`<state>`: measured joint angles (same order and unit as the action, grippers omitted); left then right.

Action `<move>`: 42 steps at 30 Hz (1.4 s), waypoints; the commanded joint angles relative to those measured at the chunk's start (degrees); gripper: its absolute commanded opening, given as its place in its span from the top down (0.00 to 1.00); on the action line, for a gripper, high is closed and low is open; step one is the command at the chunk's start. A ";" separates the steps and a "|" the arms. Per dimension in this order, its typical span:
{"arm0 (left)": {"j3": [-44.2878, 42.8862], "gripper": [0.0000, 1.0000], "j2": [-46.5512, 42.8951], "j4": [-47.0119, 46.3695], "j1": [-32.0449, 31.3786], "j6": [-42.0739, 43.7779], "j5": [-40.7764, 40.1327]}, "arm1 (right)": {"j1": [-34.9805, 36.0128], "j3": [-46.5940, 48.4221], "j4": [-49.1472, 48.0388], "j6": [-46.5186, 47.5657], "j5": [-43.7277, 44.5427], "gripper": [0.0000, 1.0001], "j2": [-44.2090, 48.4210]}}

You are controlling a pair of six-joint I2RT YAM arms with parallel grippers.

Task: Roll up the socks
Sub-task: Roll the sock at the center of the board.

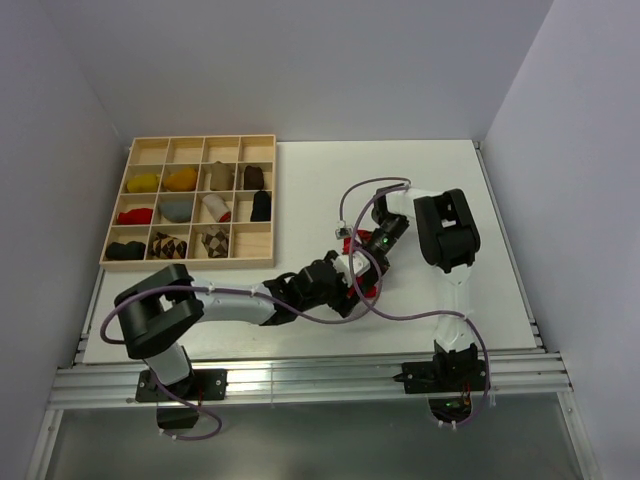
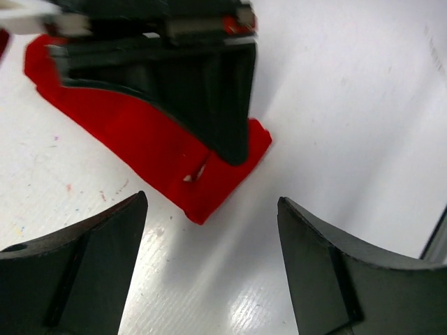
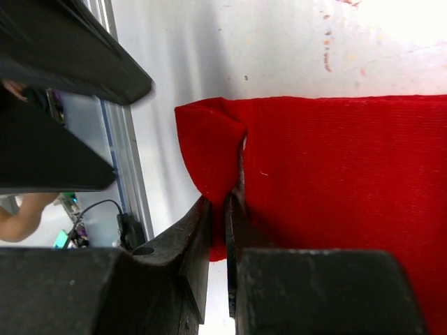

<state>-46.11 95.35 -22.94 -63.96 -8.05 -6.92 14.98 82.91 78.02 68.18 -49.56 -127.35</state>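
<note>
Our left claw (image 2: pixel 209 206) gapes open just short of the red sock (image 2: pixel 147 150), which lies flat on the counter (image 2: pixel 335 105). Our right claw (image 3: pixel 218 206), pinched shut on the sock's folded edge, stands between them. Far left, a wooden divided tray (image 1: pixel 190 262) holds bundled socks (image 1: pixel 182 180).

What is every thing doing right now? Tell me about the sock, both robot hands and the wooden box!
red sock: spread out on the table, one corner folded over.
right gripper: shut on the red sock's folded edge.
left gripper: open, holding nothing.
wooden tray: rolled sock bundles sit in some compartments.
</note>
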 commanded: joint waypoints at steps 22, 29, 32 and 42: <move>-3.29 0.38 13.63 -12.21 -7.31 15.26 -16.54 | -1.27 3.48 2.14 -4.02 3.59 0.91 -3.61; -4.60 0.68 14.69 -9.41 -7.75 15.96 -15.15 | -1.27 3.83 2.32 -4.46 4.03 0.92 -3.43; -5.74 1.00 15.04 -6.78 -7.75 15.35 -13.30 | -1.27 3.66 2.05 -4.72 4.12 0.92 -3.34; -8.82 1.00 13.64 6.06 -0.30 3.85 5.49 | -2.76 1.03 -5.15 -9.73 1.14 0.72 3.33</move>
<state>-53.67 109.47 -23.68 -67.92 2.76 -13.54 13.19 84.75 79.37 59.92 -47.44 -129.23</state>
